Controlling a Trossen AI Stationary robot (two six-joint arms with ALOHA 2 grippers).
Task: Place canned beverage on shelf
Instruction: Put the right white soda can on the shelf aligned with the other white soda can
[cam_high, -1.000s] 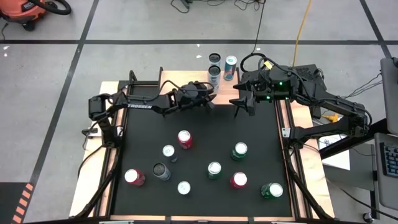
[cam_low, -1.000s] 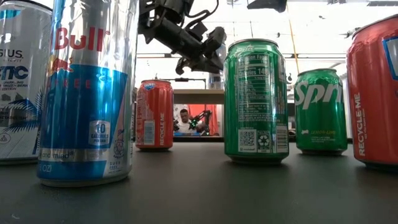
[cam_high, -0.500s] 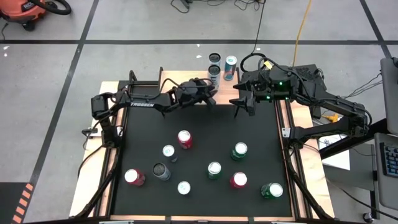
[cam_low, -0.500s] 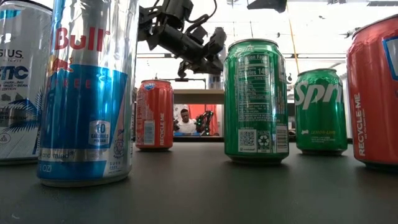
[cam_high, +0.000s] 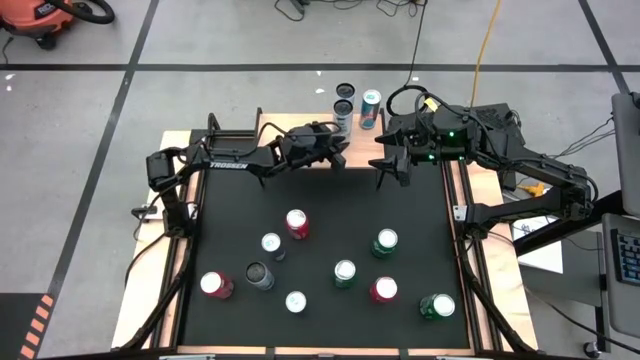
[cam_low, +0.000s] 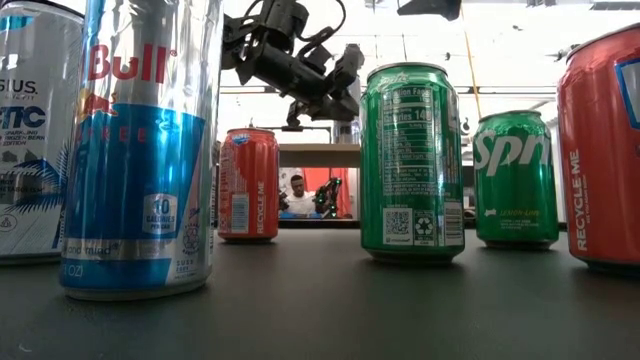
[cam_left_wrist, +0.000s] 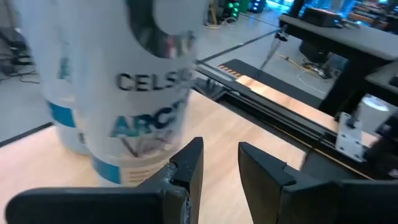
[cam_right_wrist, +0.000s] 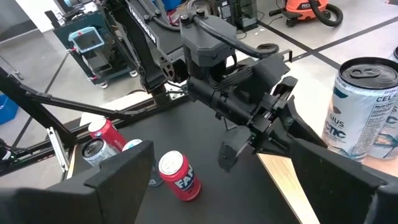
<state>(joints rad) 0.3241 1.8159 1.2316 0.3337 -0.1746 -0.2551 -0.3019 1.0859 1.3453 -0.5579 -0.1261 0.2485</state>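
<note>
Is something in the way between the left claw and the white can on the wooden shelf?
No, nothing visible. The left gripper, empty with fingers slightly apart, points past the white can, which stands close beside the left finger. The right gripper waits open beside the shelf.

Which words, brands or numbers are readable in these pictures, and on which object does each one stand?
"Bull", "10": tall blue-and-silver can.
"RECYCLE ME": red can.
"Spr": green can.
"CELS", "ARC": white can on the light-wood shelf.
"TROSSEN": left arm.
Tall green can's fine print: too small.
</note>
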